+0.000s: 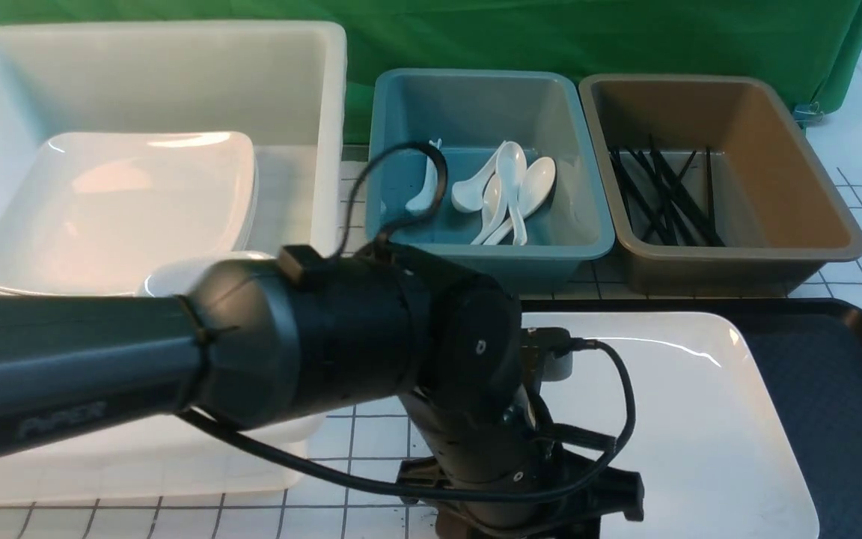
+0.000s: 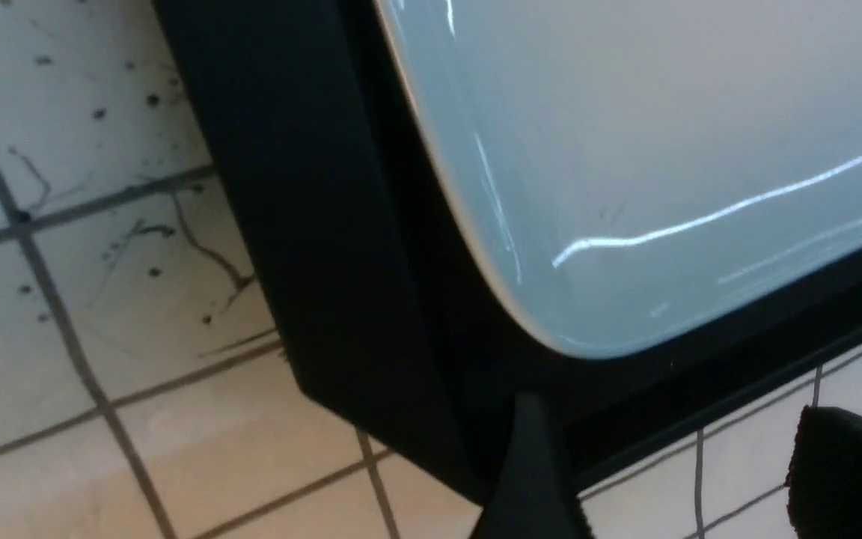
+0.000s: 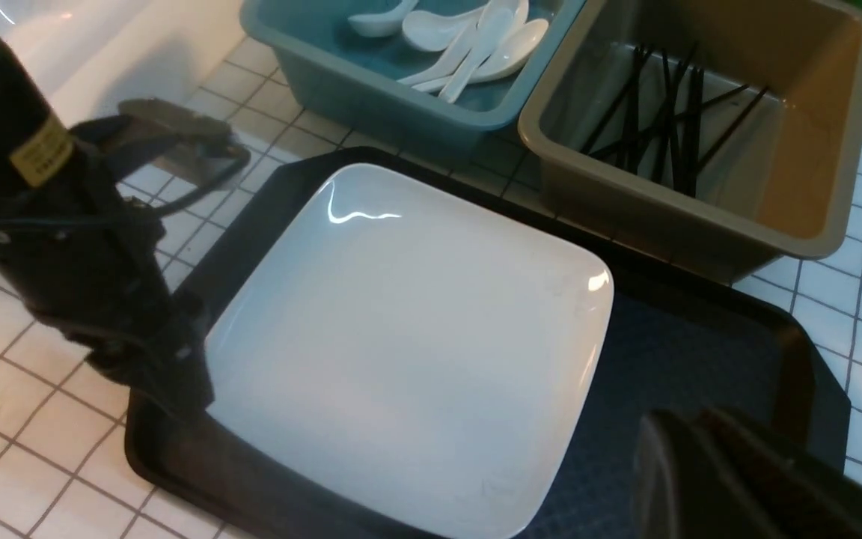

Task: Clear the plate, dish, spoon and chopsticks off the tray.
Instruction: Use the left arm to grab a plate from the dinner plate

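The large white plate lies on the black tray, filling its left part. It also shows in the right wrist view and a corner of it shows in the left wrist view. My left gripper is open and empty, low over the tray's rim beside that plate corner. In the right wrist view the left gripper stands at the plate's edge. My right gripper is shut and empty above the tray's bare part. No spoon, chopsticks or small dish shows on the tray.
A white tub at back left holds stacked large plates and a small white dish. A blue tub holds several white spoons. A brown tub holds several black chopsticks. My left arm spans the front.
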You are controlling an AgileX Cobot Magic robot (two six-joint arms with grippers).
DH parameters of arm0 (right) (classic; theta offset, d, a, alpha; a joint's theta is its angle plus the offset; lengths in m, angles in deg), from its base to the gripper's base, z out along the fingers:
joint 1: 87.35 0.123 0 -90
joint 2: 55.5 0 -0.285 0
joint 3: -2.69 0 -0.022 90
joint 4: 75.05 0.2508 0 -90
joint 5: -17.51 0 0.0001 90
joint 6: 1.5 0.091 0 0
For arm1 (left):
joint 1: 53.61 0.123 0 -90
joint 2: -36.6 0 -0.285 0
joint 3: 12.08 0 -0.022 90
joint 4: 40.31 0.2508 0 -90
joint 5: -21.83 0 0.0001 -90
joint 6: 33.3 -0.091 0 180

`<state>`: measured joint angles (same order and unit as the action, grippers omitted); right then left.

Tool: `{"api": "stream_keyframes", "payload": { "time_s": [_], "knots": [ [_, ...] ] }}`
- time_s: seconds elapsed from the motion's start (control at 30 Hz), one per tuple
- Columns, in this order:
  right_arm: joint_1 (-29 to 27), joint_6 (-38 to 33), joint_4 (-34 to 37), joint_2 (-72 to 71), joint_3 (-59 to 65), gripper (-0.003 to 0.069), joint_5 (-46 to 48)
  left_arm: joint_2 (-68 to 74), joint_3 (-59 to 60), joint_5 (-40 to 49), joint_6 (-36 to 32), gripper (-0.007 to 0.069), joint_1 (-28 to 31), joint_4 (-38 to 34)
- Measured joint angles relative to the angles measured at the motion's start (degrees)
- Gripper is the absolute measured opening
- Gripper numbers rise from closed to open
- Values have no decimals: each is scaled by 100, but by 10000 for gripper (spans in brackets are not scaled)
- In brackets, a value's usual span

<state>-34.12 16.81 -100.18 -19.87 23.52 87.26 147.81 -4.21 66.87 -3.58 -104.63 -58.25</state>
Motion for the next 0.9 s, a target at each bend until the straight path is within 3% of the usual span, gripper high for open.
{"api": "stream_keyframes", "payload": {
  "time_s": [0.9],
  "knots": [
    [0,-5,0,0,0,69,0,360,-6,-208,487,431,0,87]
  ]
}}
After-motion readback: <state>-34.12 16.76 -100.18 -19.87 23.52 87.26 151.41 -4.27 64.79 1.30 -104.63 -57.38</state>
